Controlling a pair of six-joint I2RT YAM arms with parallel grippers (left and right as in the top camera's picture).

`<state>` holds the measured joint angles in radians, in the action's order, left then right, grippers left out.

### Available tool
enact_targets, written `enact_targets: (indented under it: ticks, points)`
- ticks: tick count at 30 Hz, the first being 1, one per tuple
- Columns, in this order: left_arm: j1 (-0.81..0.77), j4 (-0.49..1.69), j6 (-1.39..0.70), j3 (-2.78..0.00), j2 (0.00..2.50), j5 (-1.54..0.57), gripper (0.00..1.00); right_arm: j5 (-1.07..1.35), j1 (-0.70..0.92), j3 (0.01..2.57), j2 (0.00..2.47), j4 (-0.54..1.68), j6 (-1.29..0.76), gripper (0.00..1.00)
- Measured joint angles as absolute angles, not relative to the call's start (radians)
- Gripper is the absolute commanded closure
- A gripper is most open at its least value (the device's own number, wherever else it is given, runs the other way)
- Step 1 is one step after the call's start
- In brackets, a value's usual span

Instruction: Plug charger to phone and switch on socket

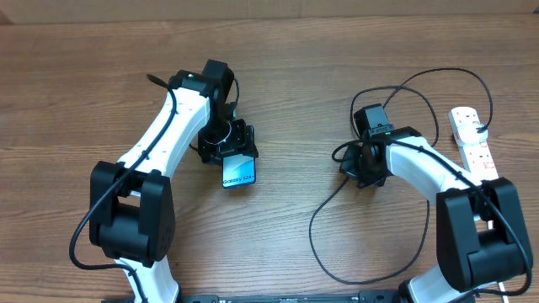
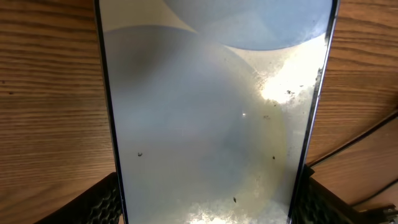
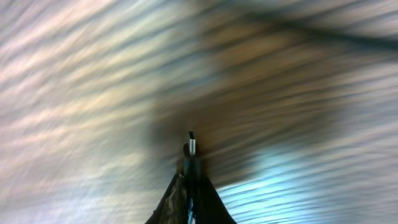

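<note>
Overhead, my left gripper (image 1: 229, 153) clamps the phone (image 1: 238, 174) left of centre above the table (image 1: 278, 244); my right gripper (image 3: 189, 177), pressed together, pinches the charger (image 3: 191, 143) tip; the socket (image 1: 473, 139) lies by the right edge.

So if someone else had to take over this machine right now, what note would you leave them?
The left claw is closed on the phone, screen up, left of centre.
The right claw is shut on the tip of the charger, which pokes out ahead; the cable loops across the wood.
The socket sits far right, untouched.
Done: both pieces gripped.
Left: push the tip into the phone, then flip the socket switch.
</note>
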<state>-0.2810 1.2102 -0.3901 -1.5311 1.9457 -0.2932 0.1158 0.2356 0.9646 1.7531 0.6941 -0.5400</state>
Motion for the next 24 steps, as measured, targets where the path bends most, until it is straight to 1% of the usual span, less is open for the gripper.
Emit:
enact_targets:
  ticks: [5, 10, 14, 20, 24]
  points:
    - [-0.266, 1.188, -0.382, -1.531, 1.946, -0.372, 0.96, 0.376, 0.237, 0.965, 1.745, 0.704, -0.311, 0.96]
    - [-0.228, 1.150, -0.363, -1.531, 1.946, -0.507, 0.96, 0.669, 0.237, 0.968, 1.629, 0.822, -0.067, 0.96]
    - [-0.209, 1.120, -0.360, -1.531, 1.946, -0.601, 0.96, 0.829, 0.237, 0.974, 1.570, 0.945, 0.093, 0.96]
    - [-0.226, 1.108, -0.360, -1.531, 1.946, -0.659, 0.96, 0.927, 0.255, 0.975, 1.568, 1.004, 0.212, 0.96]
    - [-0.248, 1.101, -0.367, -1.531, 1.946, -0.664, 0.96, 0.951, 0.315, 0.975, 1.568, 0.999, 0.242, 0.96]
